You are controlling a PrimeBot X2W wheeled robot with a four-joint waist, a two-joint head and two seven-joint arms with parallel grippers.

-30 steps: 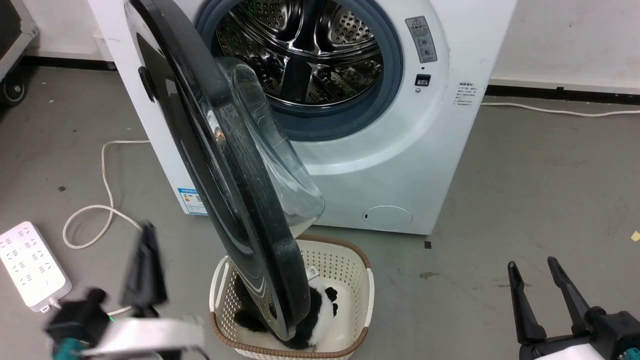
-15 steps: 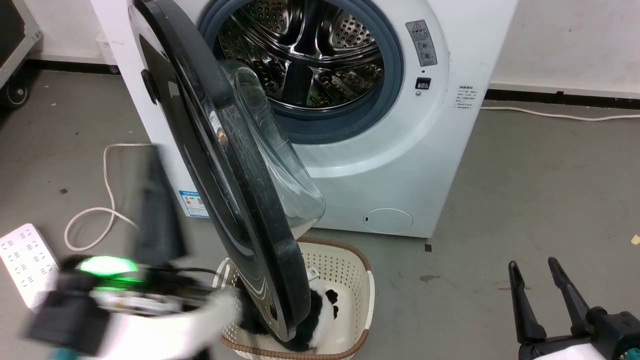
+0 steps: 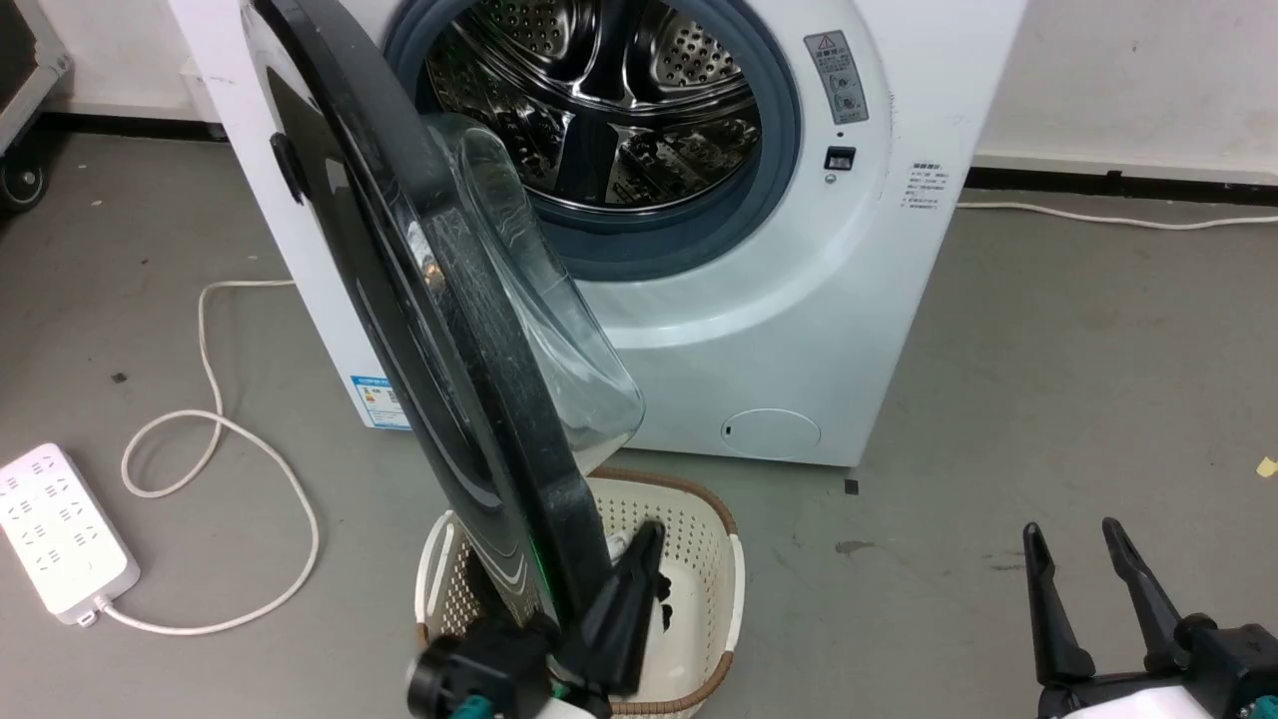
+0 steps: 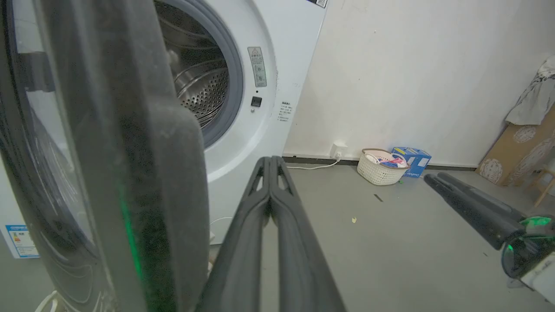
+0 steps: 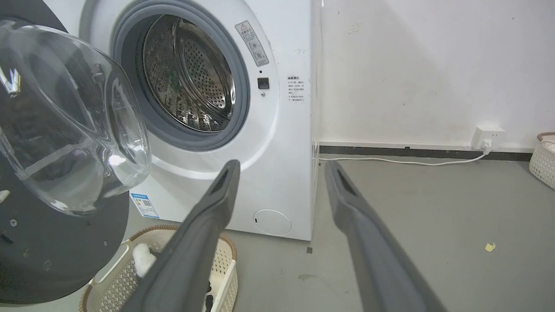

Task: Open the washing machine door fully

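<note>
— What is on the floor [image 3: 1048,379] from where you sit?
— I see the washing machine [image 3: 849,330] standing on grey floor, a cream laundry basket [image 3: 699,544] just before it, and a white power strip [image 3: 60,534] with its looped cable [image 3: 315,539] to the left.
— Farther off?
— A small basket [image 4: 381,171] and a blue box [image 4: 414,158] by the wall.

Glossy washing machine door [image 3: 419,340], clear glass bowl [image 5: 65,117], smooth white washing machine [image 3: 799,330], shiny perforated steel drum [image 3: 619,100], perforated plastic basket [image 3: 704,539], my right gripper [image 3: 1071,529] matt dark
</note>
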